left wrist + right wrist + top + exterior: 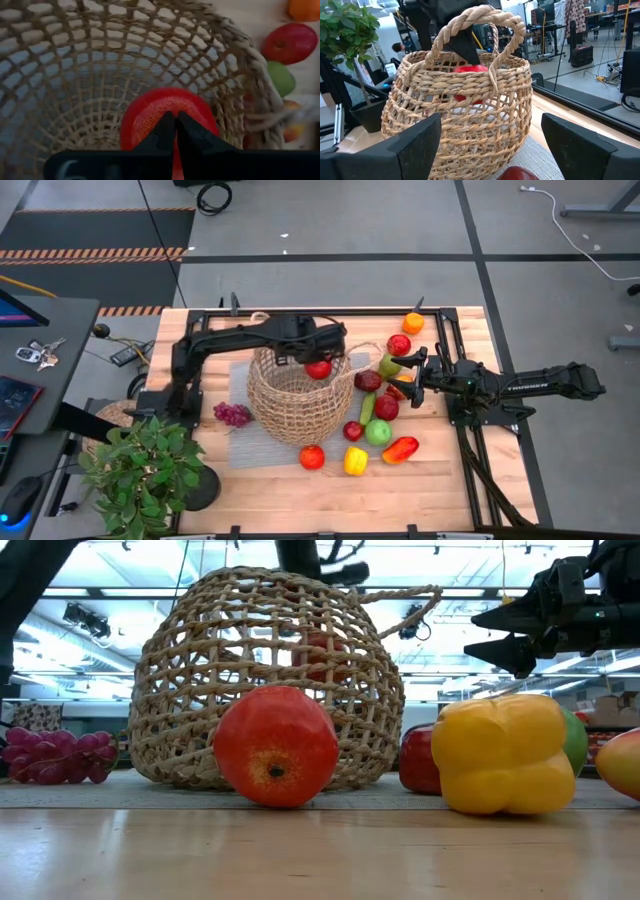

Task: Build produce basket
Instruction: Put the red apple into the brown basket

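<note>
The tan wicker basket stands upright on a grey mat at mid-table. My left gripper reaches over its mouth, shut on a round red fruit that sits at rim height inside the basket. The rest of the produce lies on the table right of and in front of the basket: an orange, a red apple, a green pear, a yellow pepper and another red apple. My right gripper waits open, level, to the basket's right. My left gripper pinches the top of the red fruit with the tips of its two shut fingers, coming steeply from above. The fruit hangs below the fingertips inside the basket's mouth, clear of the basket floor.
Dark red grapes lie left of the basket. A potted green plant stands at the near left corner. The basket's loop handles rise above its rim. A green fruit and a red-orange pepper lie near my right gripper.
</note>
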`<action>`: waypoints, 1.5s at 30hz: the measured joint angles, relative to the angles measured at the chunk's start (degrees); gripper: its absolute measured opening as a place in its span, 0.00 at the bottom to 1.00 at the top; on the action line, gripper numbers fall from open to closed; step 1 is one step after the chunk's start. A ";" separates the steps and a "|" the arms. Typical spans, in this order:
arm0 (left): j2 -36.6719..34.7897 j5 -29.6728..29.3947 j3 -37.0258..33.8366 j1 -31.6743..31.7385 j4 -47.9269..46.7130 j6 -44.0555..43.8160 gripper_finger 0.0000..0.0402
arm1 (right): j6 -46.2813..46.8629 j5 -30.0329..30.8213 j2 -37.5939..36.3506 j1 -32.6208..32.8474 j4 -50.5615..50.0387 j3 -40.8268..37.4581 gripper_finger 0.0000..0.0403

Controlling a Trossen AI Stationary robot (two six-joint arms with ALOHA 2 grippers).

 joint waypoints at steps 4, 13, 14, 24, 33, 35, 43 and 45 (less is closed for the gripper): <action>2.16 2.29 0.00 1.12 0.26 1.86 0.03 | 0.00 0.00 0.00 0.00 0.02 0.02 0.86; 6.89 9.28 0.00 1.27 -1.64 5.98 0.03 | 0.00 0.00 0.02 0.00 0.01 0.02 0.86; 7.28 10.32 0.00 1.29 -2.58 6.39 0.03 | 0.00 0.00 0.02 0.00 0.01 0.02 0.86; 8.83 13.19 0.07 1.16 -4.98 8.02 0.04 | 0.00 0.00 0.01 0.00 0.14 0.01 0.86; 8.83 12.66 0.07 1.16 -5.32 8.22 0.12 | 0.00 0.00 0.02 0.00 0.17 0.02 0.86; 8.83 12.30 0.07 1.16 -5.31 8.20 0.14 | 0.00 0.00 0.02 0.00 0.17 0.01 0.86; 8.85 12.19 1.42 1.31 -6.21 11.36 0.26 | 0.00 0.00 0.02 0.00 0.17 0.00 0.86; 8.73 11.84 3.19 1.31 -7.01 13.62 0.27 | 0.00 0.00 0.00 0.00 0.19 0.01 0.86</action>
